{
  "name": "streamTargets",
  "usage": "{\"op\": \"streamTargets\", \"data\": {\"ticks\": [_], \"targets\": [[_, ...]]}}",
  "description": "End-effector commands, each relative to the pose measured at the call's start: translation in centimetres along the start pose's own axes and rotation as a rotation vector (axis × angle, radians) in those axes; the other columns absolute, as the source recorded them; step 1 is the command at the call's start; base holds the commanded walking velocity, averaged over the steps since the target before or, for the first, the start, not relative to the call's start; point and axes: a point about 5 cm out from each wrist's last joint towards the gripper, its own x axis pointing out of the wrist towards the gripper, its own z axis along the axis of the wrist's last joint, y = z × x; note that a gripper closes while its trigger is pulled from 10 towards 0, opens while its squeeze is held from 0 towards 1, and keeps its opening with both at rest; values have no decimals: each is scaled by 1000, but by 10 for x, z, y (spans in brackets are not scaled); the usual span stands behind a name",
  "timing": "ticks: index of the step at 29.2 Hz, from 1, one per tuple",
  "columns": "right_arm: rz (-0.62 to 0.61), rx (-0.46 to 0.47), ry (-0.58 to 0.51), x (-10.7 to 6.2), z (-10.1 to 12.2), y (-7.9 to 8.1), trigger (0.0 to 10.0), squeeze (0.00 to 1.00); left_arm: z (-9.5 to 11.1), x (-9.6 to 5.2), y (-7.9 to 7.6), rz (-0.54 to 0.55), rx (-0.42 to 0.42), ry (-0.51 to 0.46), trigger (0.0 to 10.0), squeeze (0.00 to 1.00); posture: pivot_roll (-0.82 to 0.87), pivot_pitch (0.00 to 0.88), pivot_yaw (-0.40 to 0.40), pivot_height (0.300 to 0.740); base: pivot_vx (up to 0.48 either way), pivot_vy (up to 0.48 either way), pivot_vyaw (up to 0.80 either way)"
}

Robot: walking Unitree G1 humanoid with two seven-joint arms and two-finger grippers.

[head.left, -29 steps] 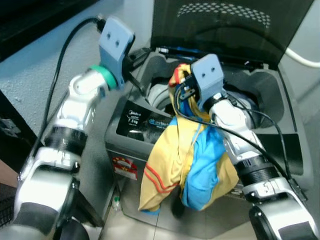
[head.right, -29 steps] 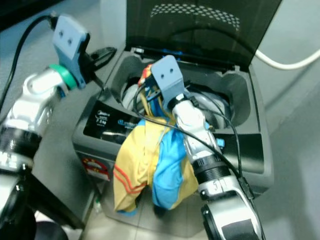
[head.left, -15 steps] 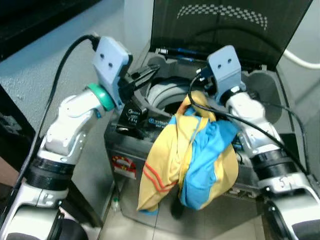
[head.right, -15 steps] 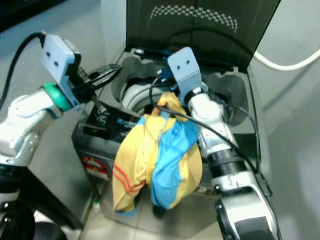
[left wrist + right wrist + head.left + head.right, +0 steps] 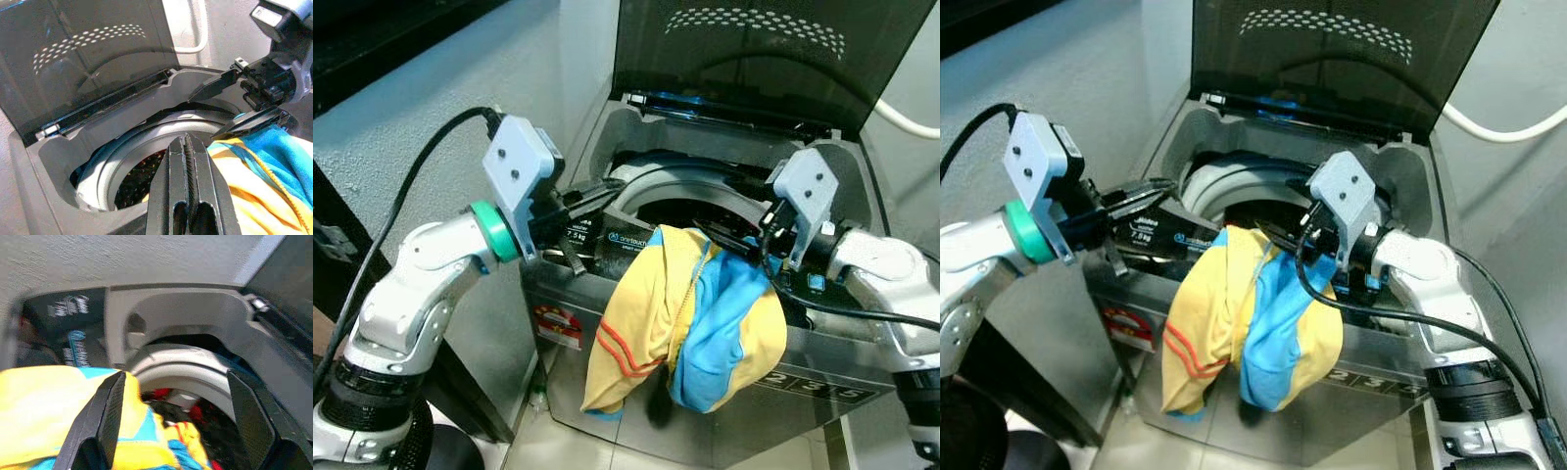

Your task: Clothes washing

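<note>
A yellow and blue garment point(image 5: 675, 313) hangs over the front rim of the top-loading washing machine point(image 5: 578, 294), most of it outside. The lid point(image 5: 754, 49) stands open. My right gripper point(image 5: 736, 235) is open just above the garment's top edge, and its fingers point(image 5: 110, 406) stand wide apart over the cloth. My left gripper point(image 5: 605, 193) is shut and empty. It hovers at the front left of the drum opening point(image 5: 690, 201), pointing toward the garment. Red and dark clothes point(image 5: 166, 394) lie inside the drum.
A white hose point(image 5: 901, 117) runs along the wall behind the machine on the right. A grey wall rises on the left, with dark furniture beside it. Tiled floor point(image 5: 568, 450) lies in front of the machine.
My right gripper has let go of the garment and drawn back to the right. The garment now rests on the front rim. My left gripper has lowered toward the drum's front left.
</note>
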Motion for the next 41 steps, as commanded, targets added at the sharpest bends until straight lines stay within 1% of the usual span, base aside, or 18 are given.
{"op": "streamTargets", "data": {"ticks": [1, 2, 4, 5, 8, 10, 11, 12, 14, 15, 17, 22, 27, 28, 29, 32, 34, 41], "targets": [[18, 62, -24, -10, 1, 1, 10000, 0, -3, -2, -12, -49, -2, 36, 10000, 0, 107, 81, 0, 740, 0, 0, 0], [30, 88, -40, -14, 2, 2, 10000, 0, -3, -3, -16, -66, 3, 48, 10000, 0, 107, 81, 0, 740, 0, 0, 0], [30, 88, -40, -14, 2, 2, 10000, 0, -3, -3, -16, -66, 3, 48, 10000, 0, 107, 81, 0, 740, 0, 0, 0], [48, 109, -40, -20, 1, 4, 10000, 0, -3, -6, -19, -81, 5, 62, 10000, 0, 107, 81, 0, 740, 0, 0, 0], [85, 105, 9, -28, -6, 10, 10000, 0, -3, -10, -22, -98, 10, 83, 10000, 0, 109, 79, 0, 740, 0, 0, 0], [85, 105, 9, -28, -6, 10, 10000, 0, -3, -10, -22, -98, 10, 83, 10000, 0, 109, 79, 0, 740, 0, 0, 0], [117, 90, 56, -34, -11, 14, 10000, 0, -3, -12, -23, -101, 11, 93, 10000, 0, 109, 79, 0, 740, 0, 0, 0], [117, 90, 56, -34, -11, 14, 10000, 0, -3, -12, -23, -101, 11, 93, 10000, 0, 109, 79, 0, 740, 0, 0, 0], [174, 73, 144, -43, -22, 20, 10000, 0, -5, -14, -25, -109, 14, 108, 10000, 0, 109, 79, 0, 740, 0, 0, 0], [174, 73, 144, -43, -22, 20, 10000, 0, -5, -14, -25, -109, 14, 108, 10000, 0, 109, 79, 0, 740, 0, 0, 0], [201, 73, 205, -49, -31, 24, 10000, 0, -6, -12, -28, -114, 12, 115, 10000, 0, 97, 79, 0, 740, 0, 0, 0], [212, 94, 246, -46, -44, 32, 10000, 0, -7, -11, -32, -117, 7, 118, 10000, 0, 97, 79, 0, 740, 0, 0, 0], [204, 105, 251, -43, -47, 33, 9765, 0, -6, -10, -32, -118, 5, 120, 10000, 0, 98, 83, -2, 740, 0, 0, 0], [196, 109, 255, -41, -50, 34, 6980, 0, -6, -10, -32, -117, 4, 120, 10000, 0, 101, 84, -3, 740, 0, 0, 0], [178, 106, 257, -38, -52, 33, 0, 0, -6, -10, -33, -117, 2, 120, 10000, 0, 104, 85, -3, 740, 0, 0, 0], [159, 101, 258, -36, -54, 32, 0, 0, -5, -10, -33, -117, 1, 120, 10000, 0, 104, 85, -3, 740, 0, 0, 0], [120, 87, 243, -32, -53, 29, 0, 0, -5, -10, -34, -116, -3, 121, 10000, 0, 104, 85, -3, 740, 0, 0, 0], [74, 79, 213, -29, -50, 25, 0, 0, -5, -9, -35, -113, -8, 122, 10000, 0, 106, 87, -4, 740, 0, 0, 0]]}}
